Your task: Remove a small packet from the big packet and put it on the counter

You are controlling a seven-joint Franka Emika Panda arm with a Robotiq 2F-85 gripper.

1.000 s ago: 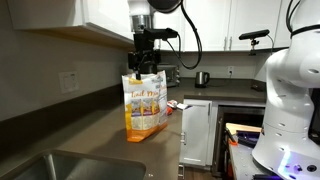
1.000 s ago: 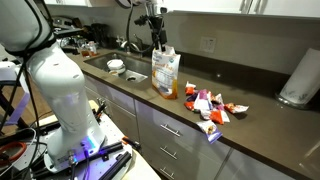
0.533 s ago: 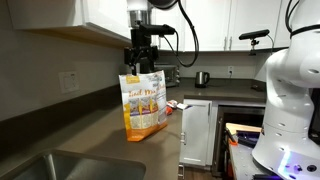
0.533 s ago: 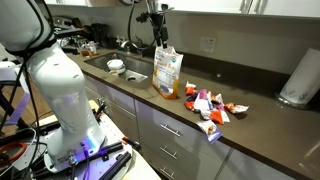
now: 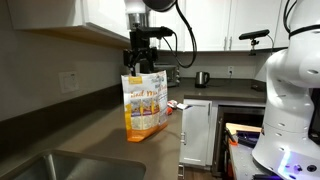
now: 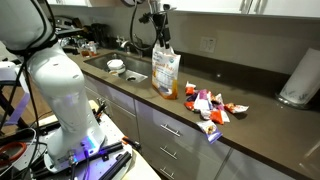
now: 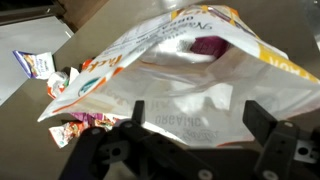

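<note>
Above the big packet [image 5: 145, 105], the gripper [image 5: 143, 66] is hanging just over the open mouth, jaws spread wide and gripping nothing.

Judging from the wrist view, the gripper [image 7: 195, 125] should be going straight down through the mouth toward the magenta small packet [image 7: 208, 45] lying inside. Both fingers [image 7: 135, 115] should be keeping clear of the crinkly rim, so the bag is not being tipped or crushed shut, and closing only once they are straddling that packet. The big packet [image 6: 166, 75] is standing upright on the counter [image 6: 262, 98], white above with orange-yellow lettering, orange-yellow at its base, its film wrinkled and glossy. Near it, on the side away from the sink [image 6: 130, 72], loose packets [image 6: 210, 106] are lying scattered.
</note>
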